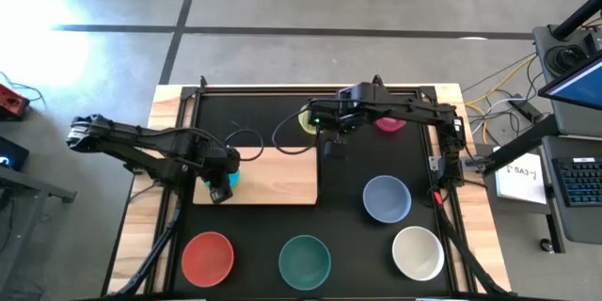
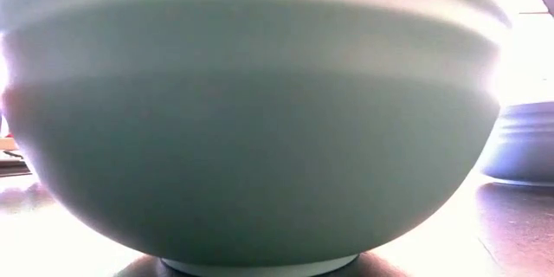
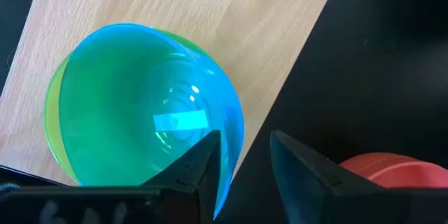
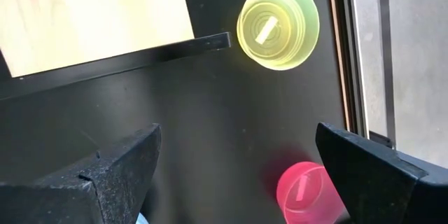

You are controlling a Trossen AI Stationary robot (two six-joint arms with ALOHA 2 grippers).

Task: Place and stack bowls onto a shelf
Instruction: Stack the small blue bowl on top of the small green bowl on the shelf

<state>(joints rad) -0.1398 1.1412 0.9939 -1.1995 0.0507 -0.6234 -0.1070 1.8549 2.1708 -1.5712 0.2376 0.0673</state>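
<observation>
The black tabletop [image 1: 282,226] sits inside a light-wood frame on a grey floor crossed by dark lines; a laptop [image 1: 576,94], a keyboard [image 1: 576,183] and loose cables [image 1: 499,94] stand off the table's right side. The shelf [image 1: 277,177], a pale board with visible grain, lies on the black surface left of centre.

The left gripper [image 3: 245,157] hangs over the shelf's front left corner. Its jaws are narrowly parted and straddle the rim of the cyan bowl [image 3: 150,105], one finger [image 3: 199,164] inside the wall, the other outside; whether they press on the rim I cannot tell. That cyan bowl sits nested in the green bowl [image 3: 52,108] on the wood, close to the board's edge. Beyond the outer finger, on bare black tabletop, lies the red bowl [image 3: 388,169].

The right gripper [image 4: 234,161] hovers over black surface just off the shelf's far right corner, jaws spread wide and empty. Ahead of them are the yellow bowl [image 4: 278,24] and, nearer the right finger, the magenta bowl [image 4: 304,190], both clear of the board and near the table's rear rail.

Along the front edge stand the red, teal [image 1: 305,259] and white [image 1: 418,252] bowls, with the pale blue bowl [image 1: 387,198] just behind the white one, right of the shelf. Most of the board right of the left gripper is bare wood. In the low view the teal bowl's wall fills nearly everything.
</observation>
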